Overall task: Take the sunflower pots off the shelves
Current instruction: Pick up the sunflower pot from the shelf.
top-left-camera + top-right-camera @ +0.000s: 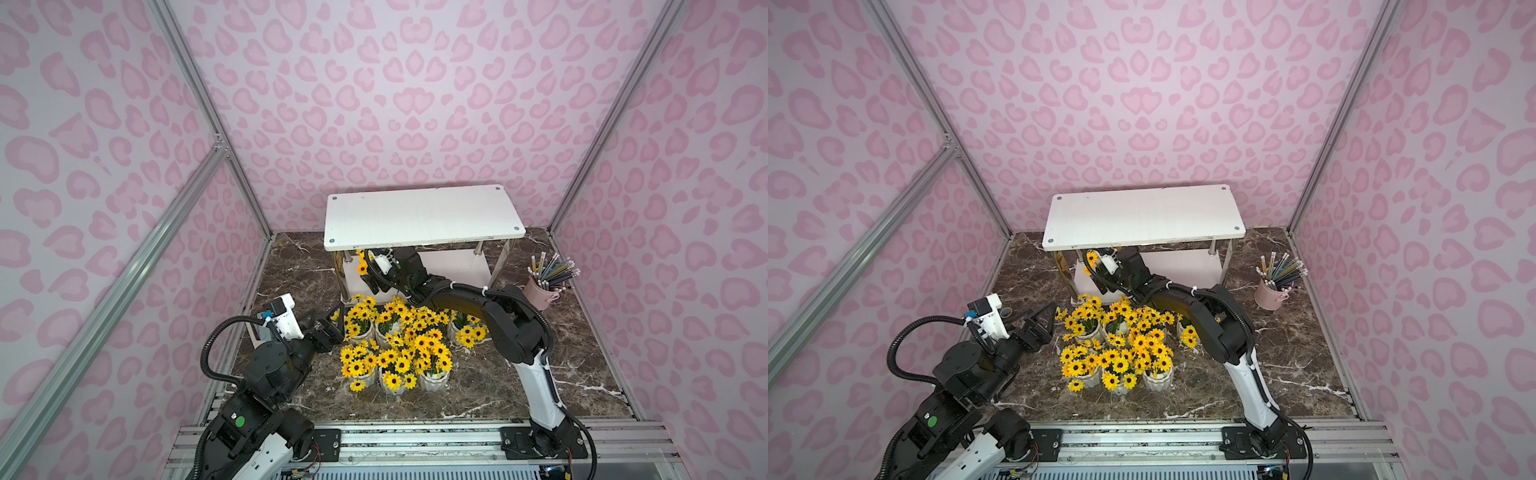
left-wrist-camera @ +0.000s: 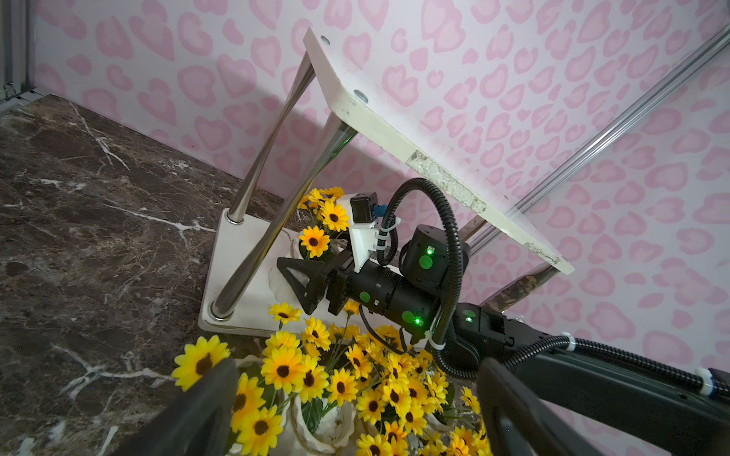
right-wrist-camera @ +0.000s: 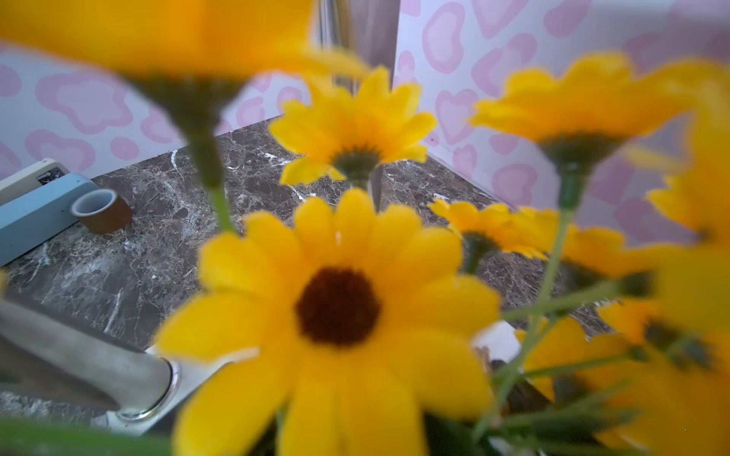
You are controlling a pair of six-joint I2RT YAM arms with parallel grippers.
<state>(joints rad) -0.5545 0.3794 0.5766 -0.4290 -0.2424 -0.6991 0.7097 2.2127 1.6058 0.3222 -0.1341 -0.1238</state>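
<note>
The white two-tier shelves (image 1: 419, 216) (image 1: 1142, 216) stand at the back on chrome legs. One sunflower pot (image 1: 362, 266) (image 2: 314, 241) sits at the left end of the lower shelf. My right gripper (image 1: 365, 271) reaches under the top board, open, its jaws wide on either side of that pot; one black finger (image 2: 300, 284) shows beside the white pot body. Blurred sunflowers (image 3: 339, 304) fill the right wrist view and hide its fingers. Several sunflower pots (image 1: 399, 345) (image 1: 1121, 349) cluster on the marble in front. My left gripper (image 1: 337, 326) (image 2: 359, 414) hangs open at their left edge, holding nothing.
A pink bucket of pencils (image 1: 544, 293) (image 1: 1273, 295) stands at the right, near the wall. A brown tape roll (image 3: 102, 211) and a blue box (image 3: 35, 221) lie by the left wall. A chrome shelf leg (image 2: 276, 221) rises close to the right gripper.
</note>
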